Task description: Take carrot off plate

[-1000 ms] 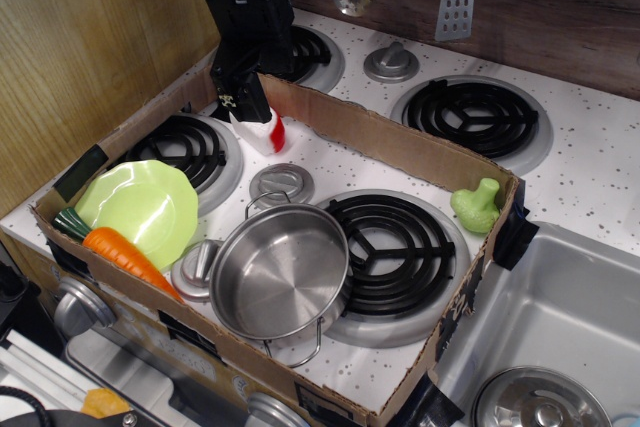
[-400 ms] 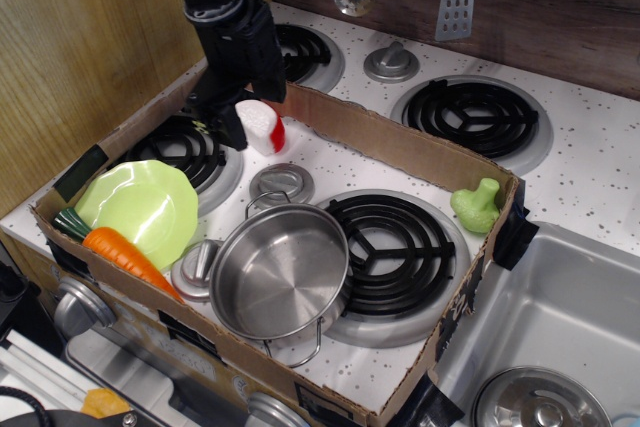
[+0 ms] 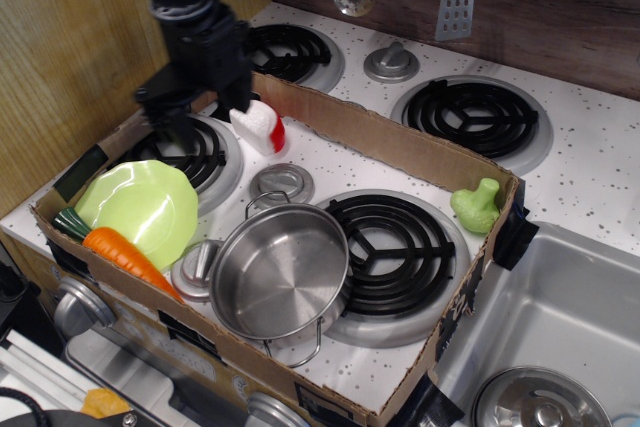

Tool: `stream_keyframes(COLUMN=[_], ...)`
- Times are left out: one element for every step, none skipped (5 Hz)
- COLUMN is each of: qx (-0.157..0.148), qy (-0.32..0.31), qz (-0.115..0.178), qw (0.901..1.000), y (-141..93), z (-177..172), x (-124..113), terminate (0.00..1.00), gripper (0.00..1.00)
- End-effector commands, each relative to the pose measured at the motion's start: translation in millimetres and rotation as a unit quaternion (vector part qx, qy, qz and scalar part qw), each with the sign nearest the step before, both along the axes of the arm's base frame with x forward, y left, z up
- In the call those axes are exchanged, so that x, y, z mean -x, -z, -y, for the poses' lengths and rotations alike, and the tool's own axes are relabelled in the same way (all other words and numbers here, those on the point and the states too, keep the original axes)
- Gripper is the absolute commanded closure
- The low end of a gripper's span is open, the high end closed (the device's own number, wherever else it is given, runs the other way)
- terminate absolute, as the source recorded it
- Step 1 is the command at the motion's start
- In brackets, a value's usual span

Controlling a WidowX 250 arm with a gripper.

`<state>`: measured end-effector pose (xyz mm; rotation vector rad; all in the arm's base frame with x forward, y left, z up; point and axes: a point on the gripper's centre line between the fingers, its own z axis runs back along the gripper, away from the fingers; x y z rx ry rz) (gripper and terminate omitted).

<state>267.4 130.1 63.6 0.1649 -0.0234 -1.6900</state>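
Note:
The orange carrot (image 3: 122,254) with its dark green stem end lies across the front-left rim of the lime-green scalloped plate (image 3: 140,199), against the cardboard wall. The plate sits in the left corner of the box. My black gripper (image 3: 200,115) hangs above the left burner, behind and to the right of the plate, well above the carrot. Its jaws look spread apart and hold nothing.
A shallow cardboard box (image 3: 395,147) rings the stove top. A steel pot (image 3: 280,272) stands right of the plate. A white and red toy (image 3: 262,127) lies by the gripper. A light green knobbly vegetable (image 3: 476,205) sits at the right. A sink (image 3: 560,337) is at the far right.
The gripper has moved left and toward the front, from over the box's back wall to above the left burner, closer to the plate. Carrot, plate and pot have not moved.

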Motion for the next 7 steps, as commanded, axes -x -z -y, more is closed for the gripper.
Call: stream_keyframes(qx=[-0.008, -0.009, -0.024, -0.039, -0.039, -0.034, -0.034], qy=[-0.008, -0.025, -0.044, -0.055, -0.061, -0.062, -0.061], qz=[-0.012, -0.013, -0.013, -0.024, -0.021, -0.016, -0.018], qw=[0.9999, 0.9996, 0.9987, 0.9974, 0.9971, 0.9973, 0.9974], y=[-1, 6, 7, 2, 7, 16, 19], z=[-20, -21, -21, -21, -22, -21, -21], x=[33, 50, 63, 72, 78, 79, 80], terminate=[0.0, 0.0, 0.0, 0.0, 0.0, 0.0, 0.0], gripper=[0.0, 0.0, 0.0, 0.0, 0.0, 0.0, 0.0])
